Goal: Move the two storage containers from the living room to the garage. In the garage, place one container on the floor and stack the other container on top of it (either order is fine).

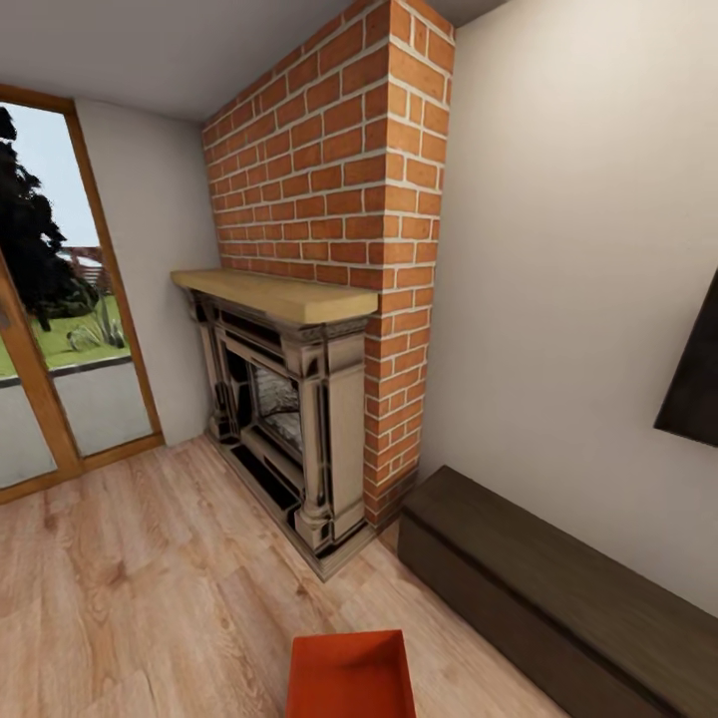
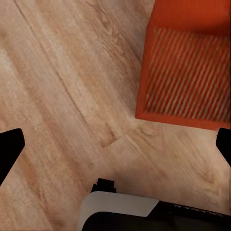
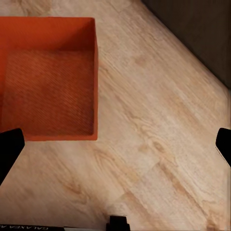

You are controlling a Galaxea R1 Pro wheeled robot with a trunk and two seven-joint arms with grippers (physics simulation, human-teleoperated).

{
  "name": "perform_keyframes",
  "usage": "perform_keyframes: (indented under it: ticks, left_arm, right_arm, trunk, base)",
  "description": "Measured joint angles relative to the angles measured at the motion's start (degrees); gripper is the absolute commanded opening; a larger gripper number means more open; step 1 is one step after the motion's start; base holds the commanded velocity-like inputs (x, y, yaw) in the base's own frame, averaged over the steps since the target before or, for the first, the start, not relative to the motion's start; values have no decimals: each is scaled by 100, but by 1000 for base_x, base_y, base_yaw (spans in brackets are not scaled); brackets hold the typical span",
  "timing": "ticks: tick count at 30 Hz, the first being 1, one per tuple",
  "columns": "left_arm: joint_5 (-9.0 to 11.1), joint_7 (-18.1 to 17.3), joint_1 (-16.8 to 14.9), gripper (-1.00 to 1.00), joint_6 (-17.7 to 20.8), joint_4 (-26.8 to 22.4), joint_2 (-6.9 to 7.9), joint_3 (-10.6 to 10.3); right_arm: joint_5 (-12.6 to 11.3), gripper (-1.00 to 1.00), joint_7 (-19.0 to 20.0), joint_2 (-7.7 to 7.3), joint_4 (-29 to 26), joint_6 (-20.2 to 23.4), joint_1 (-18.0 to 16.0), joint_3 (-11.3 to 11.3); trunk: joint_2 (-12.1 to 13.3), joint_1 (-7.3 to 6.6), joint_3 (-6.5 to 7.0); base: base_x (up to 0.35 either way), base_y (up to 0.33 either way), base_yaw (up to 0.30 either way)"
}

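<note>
Your orange-red storage container at bottom centre, ribbed base, thin walls, on wood plank floor, brick fireplace above, left gripper and right gripper fingers spread, empty.

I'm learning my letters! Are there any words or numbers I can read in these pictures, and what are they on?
The word "GALAXEA" can be read for sure.
On the robot's dark arm part in the left wrist view: small pale letters, a little blurred.
On the dark arm part in the right wrist view: tiny letters, partly cut off.
</note>
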Motion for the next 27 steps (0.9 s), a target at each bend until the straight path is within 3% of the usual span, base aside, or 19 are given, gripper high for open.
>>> perform_keyframes:
  ticks: [5,21,27]
  left_arm:
    - [0,1,0,100,-2,0,0,0]
    - [0,2,0,100,-12,1,8,0]
    - [-3,1,1,100,-12,-1,9,-1]
  right_arm:
    - [0,100,0,1,0,0,-4,0]
    - [0,100,0,1,0,0,-3,1]
    - [0,100,0,2,2,-1,-6,1]
  trunk:
    - [0,1,0]
    - [1,3,0]
    - [0,3,0]
  base:
    - [182,-134,0]
    - [8,-5,-52]
    - [0,0,123]
